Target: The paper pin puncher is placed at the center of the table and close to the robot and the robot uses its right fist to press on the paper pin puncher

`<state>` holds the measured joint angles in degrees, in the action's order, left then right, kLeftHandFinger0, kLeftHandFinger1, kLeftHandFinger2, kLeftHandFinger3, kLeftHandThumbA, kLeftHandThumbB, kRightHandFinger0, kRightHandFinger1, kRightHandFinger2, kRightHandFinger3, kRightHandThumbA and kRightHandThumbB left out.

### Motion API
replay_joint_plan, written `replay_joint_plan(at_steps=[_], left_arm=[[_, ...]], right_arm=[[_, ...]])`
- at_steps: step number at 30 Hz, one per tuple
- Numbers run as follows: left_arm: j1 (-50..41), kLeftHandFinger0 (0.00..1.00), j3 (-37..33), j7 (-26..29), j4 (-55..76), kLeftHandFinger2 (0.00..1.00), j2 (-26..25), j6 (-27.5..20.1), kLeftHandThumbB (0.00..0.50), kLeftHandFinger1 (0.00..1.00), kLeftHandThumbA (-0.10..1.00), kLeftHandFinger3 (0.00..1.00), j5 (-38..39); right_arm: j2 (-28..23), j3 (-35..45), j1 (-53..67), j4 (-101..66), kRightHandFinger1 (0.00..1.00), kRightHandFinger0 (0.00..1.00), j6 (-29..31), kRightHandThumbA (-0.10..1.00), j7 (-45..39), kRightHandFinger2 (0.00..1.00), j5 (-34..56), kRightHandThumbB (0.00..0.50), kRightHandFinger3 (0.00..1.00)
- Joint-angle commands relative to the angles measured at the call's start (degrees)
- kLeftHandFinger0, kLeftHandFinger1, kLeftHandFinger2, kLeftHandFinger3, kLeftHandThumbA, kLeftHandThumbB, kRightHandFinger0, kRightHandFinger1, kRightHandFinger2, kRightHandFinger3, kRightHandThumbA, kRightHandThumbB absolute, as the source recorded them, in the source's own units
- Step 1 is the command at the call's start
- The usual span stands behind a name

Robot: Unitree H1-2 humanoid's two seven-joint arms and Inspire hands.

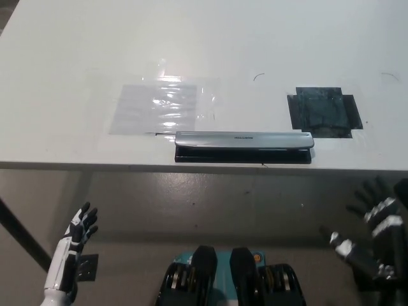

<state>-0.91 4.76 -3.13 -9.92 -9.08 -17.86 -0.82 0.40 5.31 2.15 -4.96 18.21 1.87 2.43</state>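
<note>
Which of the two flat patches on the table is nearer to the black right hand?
The dark square patch, right of the puncher; the clear plastic sheet lies left.

White desk [76,51] filled upper frame; clear plastic sheet [162,105] and dark patch [324,111] lay on it. Grey-brown floor [210,204] below edge.

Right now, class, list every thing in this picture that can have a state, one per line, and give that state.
paper pin puncher: lying flat at the table's near edge, untouched, not pressed.
clear plastic sheet: flat, taped down.
black patch: flat on the table.
left hand: open, below table level.
right hand: open, in front of the table and above its top, no fist yet.
</note>
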Motion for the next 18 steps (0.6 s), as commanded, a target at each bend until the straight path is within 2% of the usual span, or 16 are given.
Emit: replay_joint_plan(at_steps=[1,2,3,4,5,6,7,8,9,11,14,16,18], left_arm=[[0.5,1.00,-0.4,-1.5,2.3,1.00,-1.4,1.1,0.182,1.00,1.00,1.00,1.2],[0.5,1.00,-0.4,-1.5,2.2,1.00,-1.4,1.0,0.188,1.00,1.00,1.00,1.1],[0.6,1.00,-0.5,-1.5,2.1,1.00,-1.6,1.0,0.194,1.00,1.00,1.00,0.9],[0.6,1.00,-0.5,-1.4,2.1,1.00,-1.5,1.1,0.204,1.00,1.00,1.00,0.8],[0.6,1.00,-0.4,-1.3,2.1,1.00,-1.5,1.1,0.201,1.00,1.00,1.00,0.6],[0.8,1.00,-0.4,-1.5,2.0,1.00,-1.5,1.2,0.214,1.00,1.00,1.00,0.8],[1.0,1.00,-0.2,-1.4,1.7,1.00,-1.4,1.0,0.216,1.00,1.00,1.00,1.2],[1.1,1.00,-0.2,-1.3,1.4,1.00,-1.5,0.7,0.228,1.00,1.00,1.00,1.0],[1.0,1.00,-0.3,-1.2,1.3,1.00,-1.4,0.9,0.206,1.00,1.00,1.00,0.7],[1.2,1.00,-0.2,-0.5,0.9,1.00,-1.3,0.3,0.213,1.00,1.00,1.00,-0.3],[1.6,1.00,-0.3,-0.8,0.7,1.00,-1.7,0.0,0.202,1.00,1.00,1.00,-0.6],[1.5,1.00,-0.6,-1.6,0.6,1.00,-2.1,0.0,0.196,1.00,1.00,1.00,0.0],[1.7,1.00,-0.8,-1.8,0.3,1.00,-2.2,-0.3,0.182,1.00,1.00,1.00,0.0]], right_arm=[[-0.4,1.6,-2.8,-12.1,0.69,0.55,-2.7,0.98,0.9,0.74,6.8,0.363,0.83],[-0.8,1.6,-3.4,-13.8,0.62,0.48,-3.6,1.00,0.6,0.67,7.7,0.374,0.74],[-1.7,1.7,-4.9,-16.5,0.50,0.36,-5.0,1.00,0.4,0.57,8.6,0.368,0.61],[-2.2,1.9,-5.8,-18.0,0.36,0.28,-6.1,1.00,0.4,0.39,8.6,0.338,0.45],[-2.9,2.0,-7.1,-19.8,0.29,0.24,-7.6,1.00,0.5,0.33,8.4,0.348,0.40],[-3.7,2.2,-9.0,-22.0,0.07,0.07,-10.4,1.00,0.7,0.09,9.7,0.347,0.18],[-4.8,2.3,-11.7,-25.5,0.00,0.00,-16.1,1.00,1.4,0.00,11.2,0.336,0.01],[-5.6,2.3,-13.6,-27.5,0.00,0.00,-18.5,1.00,1.7,0.00,11.1,0.301,0.00],[-6.4,2.3,-16.6,-29.2,0.00,0.00,-20.9,1.00,1.9,0.00,10.1,0.278,0.00],[-6.9,0.9,-21.9,-30.3,0.00,0.00,-24.9,1.00,1.6,0.00,13.0,0.311,0.00],[-5.7,-1.1,-27.4,-29.5,0.00,0.00,-29.3,1.00,1.3,0.00,14.8,0.300,0.00],[-3.9,-3.3,-31.6,-27.8,0.00,0.00,-33.5,1.00,0.8,0.00,16.4,0.276,0.00],[-1.9,-4.5,-34.5,-25.5,0.00,0.00,-34.7,1.00,0.9,0.00,15.3,0.234,0.00]])
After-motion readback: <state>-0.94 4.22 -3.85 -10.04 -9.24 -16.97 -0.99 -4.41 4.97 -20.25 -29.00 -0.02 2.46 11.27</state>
